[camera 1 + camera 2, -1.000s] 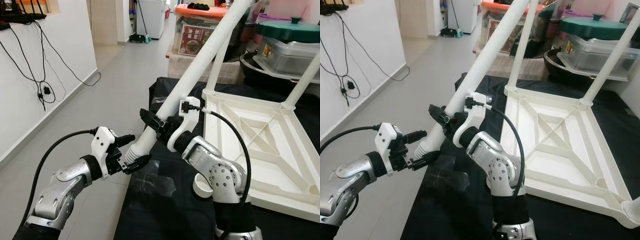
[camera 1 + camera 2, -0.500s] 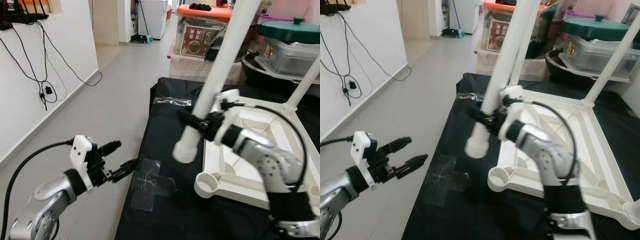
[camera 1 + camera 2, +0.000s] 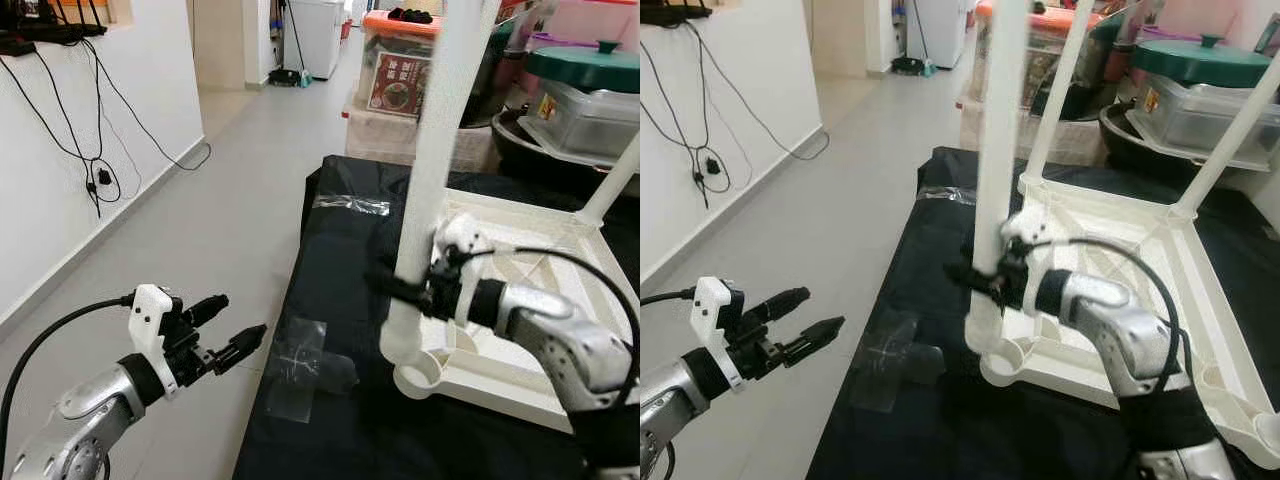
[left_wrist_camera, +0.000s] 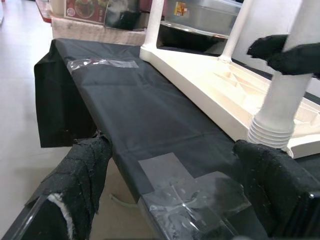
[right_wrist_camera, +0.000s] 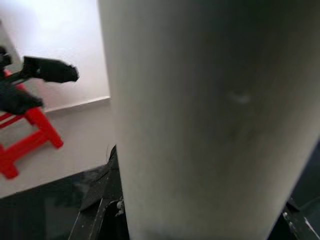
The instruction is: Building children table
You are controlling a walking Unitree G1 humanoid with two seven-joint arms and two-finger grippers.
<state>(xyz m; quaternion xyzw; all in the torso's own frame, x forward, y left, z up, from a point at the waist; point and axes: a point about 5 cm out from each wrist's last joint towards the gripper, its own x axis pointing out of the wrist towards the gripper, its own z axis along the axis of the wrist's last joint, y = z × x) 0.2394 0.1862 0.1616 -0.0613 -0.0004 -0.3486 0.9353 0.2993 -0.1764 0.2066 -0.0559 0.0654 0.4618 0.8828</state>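
A long white table leg [image 3: 432,170] stands nearly upright, with my right gripper [image 3: 405,290] shut on its lower part. Its ribbed lower end [image 4: 272,131] hangs just over the near-left corner socket [image 3: 421,378] of the upturned white tabletop [image 3: 1100,225]; I cannot tell whether they touch. The tabletop lies on a table with a black cloth [image 3: 340,250]. Two more legs [image 3: 1062,85] stand fitted at the far corners. My left gripper [image 3: 238,318] is open and holds nothing, out past the table's left edge, well away from the leg.
Clear tape patches [image 3: 300,365] lie on the cloth near its left edge. Storage boxes with an orange lid [image 3: 400,60] and a green-lidded container [image 3: 585,60] crowd the back. Cables [image 3: 90,170] hang on the left wall. Grey floor lies open to the left.
My left gripper let go of the leg's ribbed end and drew back left. My right gripper swung the leg from slanted to upright and carried its lower end to the corner socket.
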